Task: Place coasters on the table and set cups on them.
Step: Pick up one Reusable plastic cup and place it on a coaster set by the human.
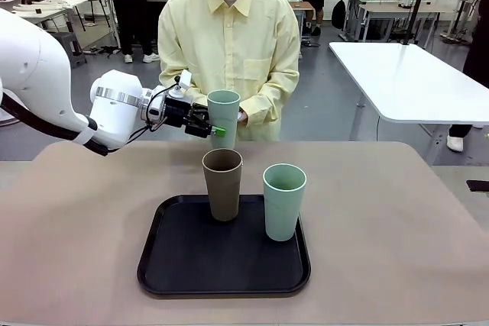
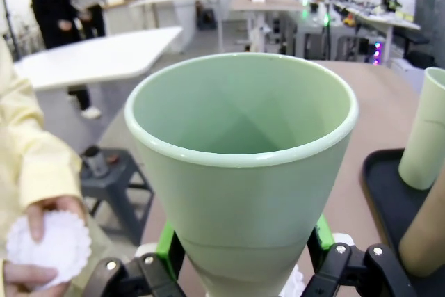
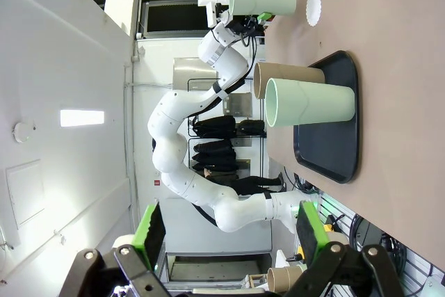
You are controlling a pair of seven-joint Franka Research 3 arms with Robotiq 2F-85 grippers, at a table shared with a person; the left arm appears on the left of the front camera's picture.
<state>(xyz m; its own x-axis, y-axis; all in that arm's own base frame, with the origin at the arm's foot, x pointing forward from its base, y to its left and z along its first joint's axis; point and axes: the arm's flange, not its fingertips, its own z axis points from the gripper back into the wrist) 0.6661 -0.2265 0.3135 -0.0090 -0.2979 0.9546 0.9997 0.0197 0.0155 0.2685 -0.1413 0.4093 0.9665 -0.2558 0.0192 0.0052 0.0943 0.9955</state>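
Front view, tray (image 1: 191, 259) holding two cups (image 1: 222, 185)

no text, label, brand, number or sign can be read, nothing printed shows on any cup (image 1: 284, 200), on the black tray (image 1: 191, 265) or on the table (image 1: 397, 227)

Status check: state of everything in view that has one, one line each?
left claw: shut on the held mint cup
held mint cup: upright, empty, near the person
right claw: open, holding nothing
brown cup: upright on the tray
tray mint cup: upright, empty, on the tray
table coaster: flat, nothing on it
person's hand: holding white hand coasters
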